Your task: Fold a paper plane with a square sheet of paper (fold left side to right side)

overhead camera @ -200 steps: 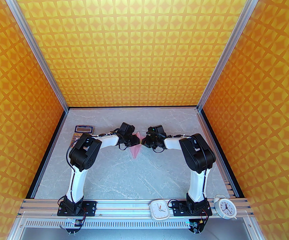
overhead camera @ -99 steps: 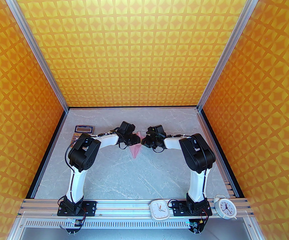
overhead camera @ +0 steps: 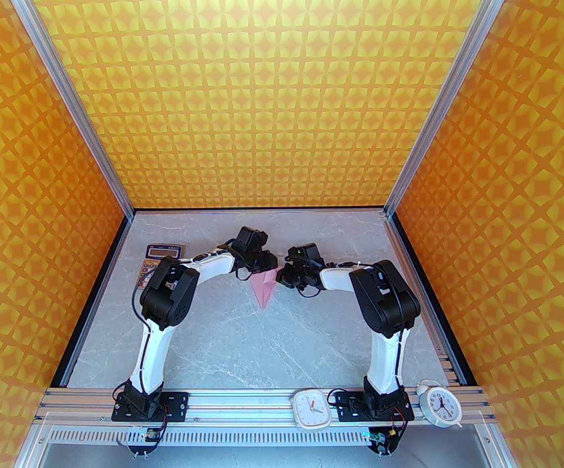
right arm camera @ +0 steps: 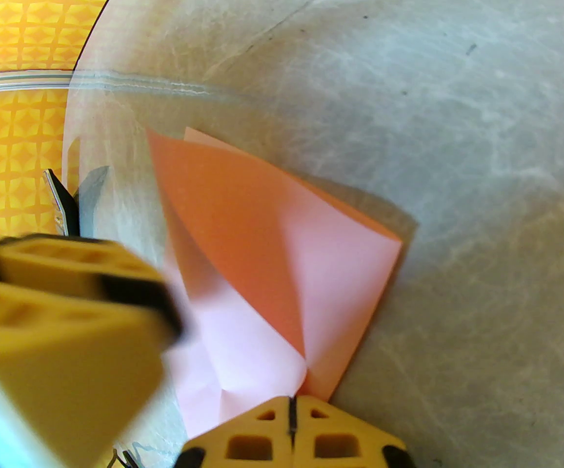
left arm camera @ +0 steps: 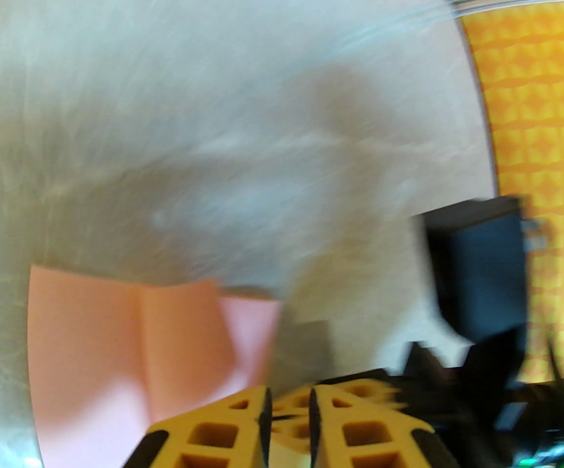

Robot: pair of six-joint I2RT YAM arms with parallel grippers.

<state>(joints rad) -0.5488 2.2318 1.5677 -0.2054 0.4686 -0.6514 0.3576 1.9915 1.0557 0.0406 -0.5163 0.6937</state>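
One folded pink paper (overhead camera: 264,288) lies mid-table (overhead camera: 262,349), nearer its far edge, between two grippers.
Right gripper (right arm camera: 292,410) is closed at its corner; left gripper (left arm camera: 288,407) is nearly closed, grip unclear; one calculator (overhead camera: 157,257), two clocks (overhead camera: 311,409) (overhead camera: 439,405).

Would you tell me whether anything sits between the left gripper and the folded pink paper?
Nothing visible does. The paper lies on the table right by the left gripper; the right gripper, shut, is at its other edge, and the calculator sits off to the left.
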